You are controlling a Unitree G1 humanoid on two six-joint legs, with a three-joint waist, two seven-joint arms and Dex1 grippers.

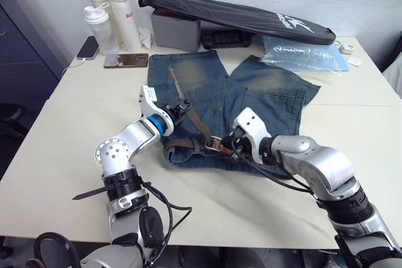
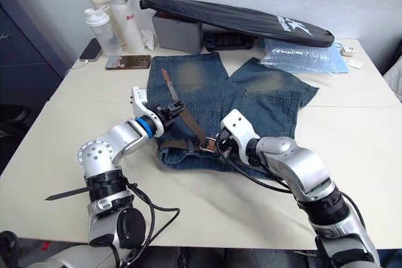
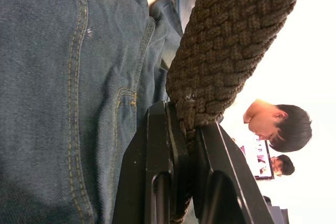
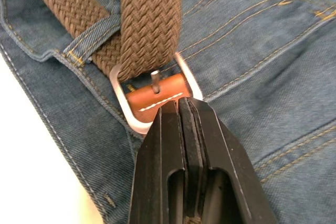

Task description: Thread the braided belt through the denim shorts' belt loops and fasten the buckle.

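The denim shorts [image 1: 270, 89] lie flat on the table, waistband nearest me. The braided belt [image 1: 200, 127] runs along the waistband under a belt loop [image 4: 86, 45]. It passes through the silver buckle [image 4: 152, 85], whose prong [image 4: 155, 78] stands up. From there its free end slants up over the left leg to the tan tip [image 1: 173, 75]. My left gripper [image 1: 182, 110] is shut on that free strand [image 3: 226, 51], held well above the denim. My right gripper [image 4: 181, 103] is shut on the tan leather tab at the buckle, at the waistband's middle.
Bottles [image 1: 107, 14] and a phone [image 1: 125, 60] stand at the table's back left. A long black bag [image 1: 239, 17] lies over a grey box [image 1: 173, 29], with a plastic bag [image 1: 301, 54] to the right. Two people [image 3: 275, 121] show in the left wrist view.
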